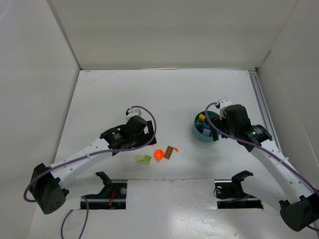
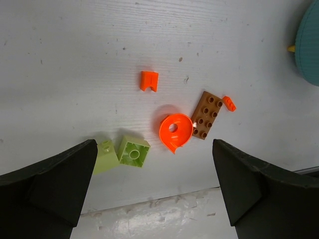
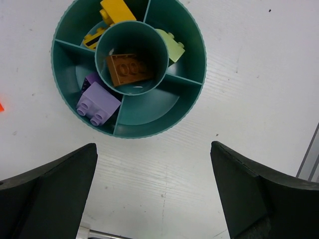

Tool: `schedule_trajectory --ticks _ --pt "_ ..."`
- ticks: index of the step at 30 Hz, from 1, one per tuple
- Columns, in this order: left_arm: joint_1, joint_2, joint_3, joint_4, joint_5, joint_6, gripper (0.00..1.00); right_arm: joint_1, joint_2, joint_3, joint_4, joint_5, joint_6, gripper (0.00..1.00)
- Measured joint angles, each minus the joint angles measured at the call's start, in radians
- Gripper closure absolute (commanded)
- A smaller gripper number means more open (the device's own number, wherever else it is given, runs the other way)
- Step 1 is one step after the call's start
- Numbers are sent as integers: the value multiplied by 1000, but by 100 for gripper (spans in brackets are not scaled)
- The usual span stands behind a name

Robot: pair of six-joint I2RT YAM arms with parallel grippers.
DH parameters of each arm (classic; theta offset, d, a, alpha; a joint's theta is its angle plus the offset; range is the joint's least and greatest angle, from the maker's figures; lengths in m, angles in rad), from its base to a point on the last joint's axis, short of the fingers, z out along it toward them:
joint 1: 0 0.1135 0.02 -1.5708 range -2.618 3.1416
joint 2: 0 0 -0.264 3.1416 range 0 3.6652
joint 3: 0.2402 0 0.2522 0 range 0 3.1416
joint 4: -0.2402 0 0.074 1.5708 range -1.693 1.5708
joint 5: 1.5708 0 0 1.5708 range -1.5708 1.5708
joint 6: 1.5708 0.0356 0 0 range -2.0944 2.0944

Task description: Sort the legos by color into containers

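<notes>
The teal bowl (image 3: 149, 107) sits just ahead of the right claw (image 3: 154, 199), whose fingers are spread wide and empty. The bowl's far rim is cut off, as is a yellow brick (image 3: 115, 11). A pale green brick (image 3: 172, 46) hides partly behind the central cup, which holds a brown brick (image 3: 128, 69). Purple bricks (image 3: 97, 103) fill one compartment.

The left claw (image 2: 154, 194), equally wide and empty, hovers with loose pieces just ahead of its tips: a brown plate (image 2: 206, 115), a round orange piece (image 2: 174, 132), two lime bricks (image 2: 133, 151) and two orange chips (image 2: 149, 80).

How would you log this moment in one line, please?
left end effector: open | right end effector: open over teal bowl | on table: round orange piece, brown brick, lime bricks
</notes>
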Motion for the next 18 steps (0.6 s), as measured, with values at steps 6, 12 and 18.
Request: schedule_trajectory --ticks 6,12,18 --pt "0 26 6 13 0 14 0 -37 -8 0 -3 -16 -23 0" --pt "0 48 23 20 0 26 0 -72 -9 0 -13 -28 -45 0" --pt "0 64 40 32 0 36 0 -98 -9 0 -19 -43 -61 0"
